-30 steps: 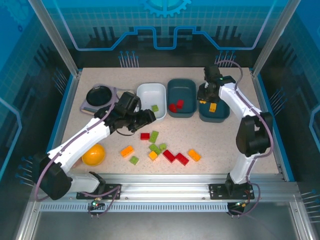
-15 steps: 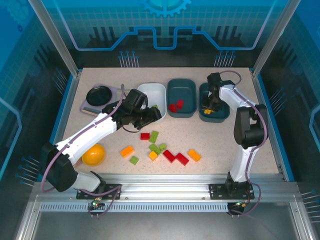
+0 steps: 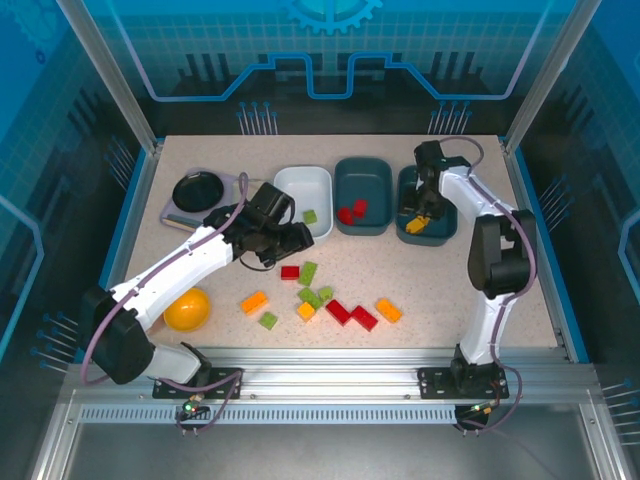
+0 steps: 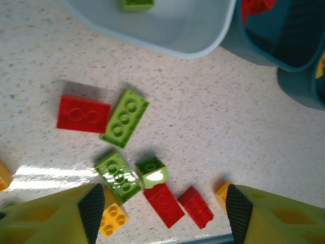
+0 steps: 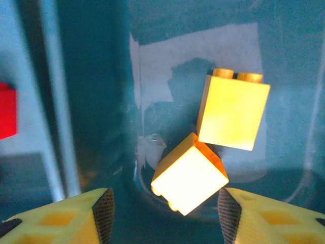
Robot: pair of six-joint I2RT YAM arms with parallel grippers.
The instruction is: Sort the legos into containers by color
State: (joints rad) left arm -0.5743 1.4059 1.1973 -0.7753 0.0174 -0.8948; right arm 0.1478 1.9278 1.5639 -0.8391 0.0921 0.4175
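On my far left, a black bowl (image 3: 198, 188) sits on a grey mat (image 3: 170, 214). Nearer me rests an orange bowl (image 3: 187, 309).

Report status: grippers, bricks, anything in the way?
Left gripper open, empty, above about ten loose bricks on table. Right gripper open over right teal tray, two orange bricks inside. Nothing in the way.

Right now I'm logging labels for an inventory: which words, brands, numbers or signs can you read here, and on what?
No text can be read anywhere.
The back wall carries a gear emblem and line patterns, no letters.
The bricks show round studs; any stamp on them is too blurred to read.
The trays are unmarked.
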